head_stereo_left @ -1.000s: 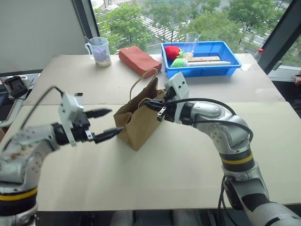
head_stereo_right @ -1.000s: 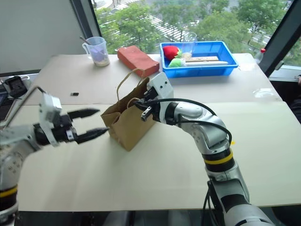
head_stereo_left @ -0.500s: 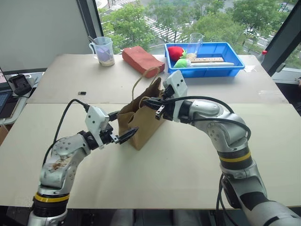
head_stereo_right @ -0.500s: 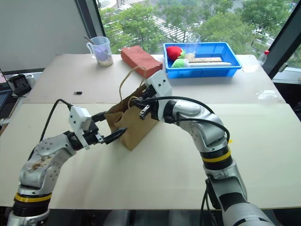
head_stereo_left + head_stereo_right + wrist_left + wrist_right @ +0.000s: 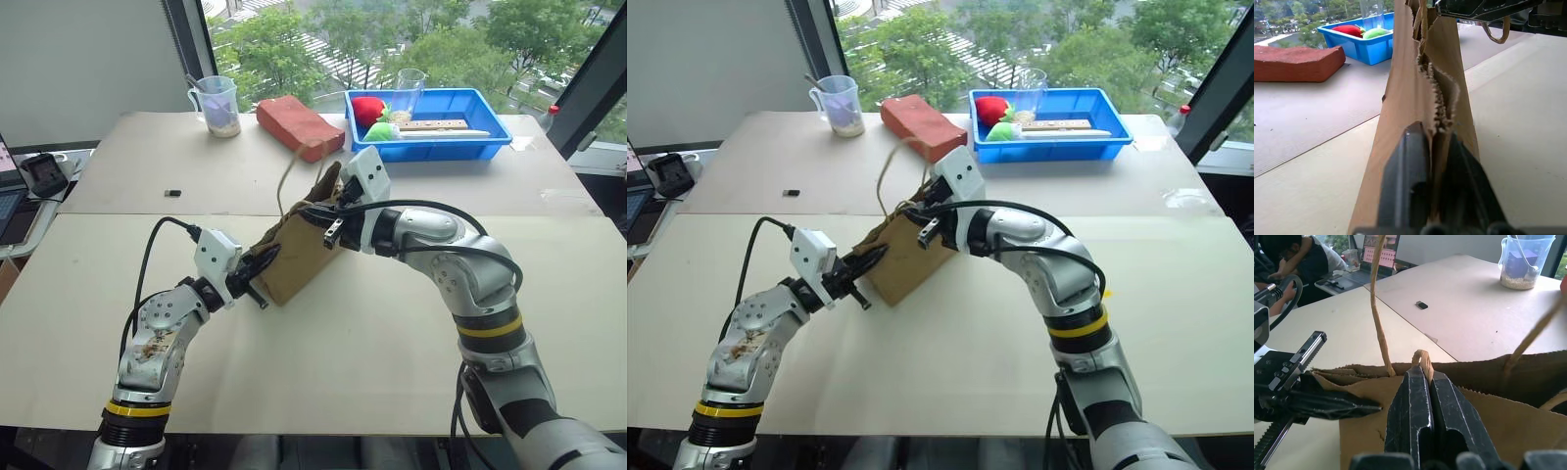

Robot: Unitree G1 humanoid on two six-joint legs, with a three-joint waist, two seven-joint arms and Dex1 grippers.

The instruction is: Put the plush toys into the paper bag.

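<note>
Head views: the paper bag [image 5: 299, 257] stands near the middle of the bench [image 5: 372, 343], leaning toward the left arm. The left claw [image 5: 260, 269] is pressed together, pinching the bag's near top edge. The right claw [image 5: 315, 212] is also pressed together, pinching a loop handle [image 5: 1421, 358] at the bag's near rim. The bag's contents cannot be seen. At the far edge of the bench, a blue tray [image 5: 460, 142] holds a red soft toy [image 5: 367, 108], a green soft toy [image 5: 378, 130] and a flat wooden piece [image 5: 431, 124]. A measuring cup [image 5: 217, 104] with pale grains in its base stands at the far left, a reddish-brown block [image 5: 296, 126] beside it.

Left wrist view: both fingers [image 5: 1403, 191] grip the serrated paper edge between them; the bag rises directly ahead.

Right wrist view: the closed fingers [image 5: 1413, 406] clamp the tan handle loop just above the bag's rim. The left claw lies against the bag's other end. A person sits at a laptop in the background.
</note>
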